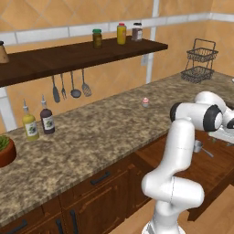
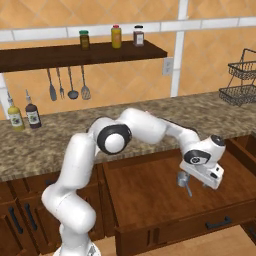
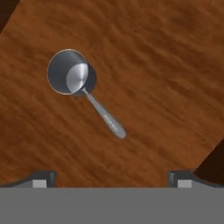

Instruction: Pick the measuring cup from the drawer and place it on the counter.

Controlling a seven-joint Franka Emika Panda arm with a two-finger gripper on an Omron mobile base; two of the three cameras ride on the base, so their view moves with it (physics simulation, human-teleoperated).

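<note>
The measuring cup (image 3: 72,72), small and silver-grey, lies on the flat bottom of the pulled-out drawer (image 3: 153,65). Its thin handle (image 3: 107,117) points toward the lower right in the hand view. My gripper (image 3: 113,178) hovers above the drawer, open, its two fingertips (image 3: 43,177) spread wide with nothing between them; the cup sits ahead and a little left of them. From the right base view the cup (image 2: 183,179) rests just left of the hand (image 2: 204,172) over the drawer (image 2: 145,192). The cup (image 1: 198,146) also peeks out beside my forearm, below the counter (image 1: 91,132).
Two bottles (image 1: 39,121) and a plant pot (image 1: 5,151) stand at the counter's left. A small pink-and-white item (image 1: 145,102) sits mid-counter, a wire basket (image 1: 199,61) at the far right. Utensils (image 1: 73,87) hang under a shelf (image 1: 68,55) with jars.
</note>
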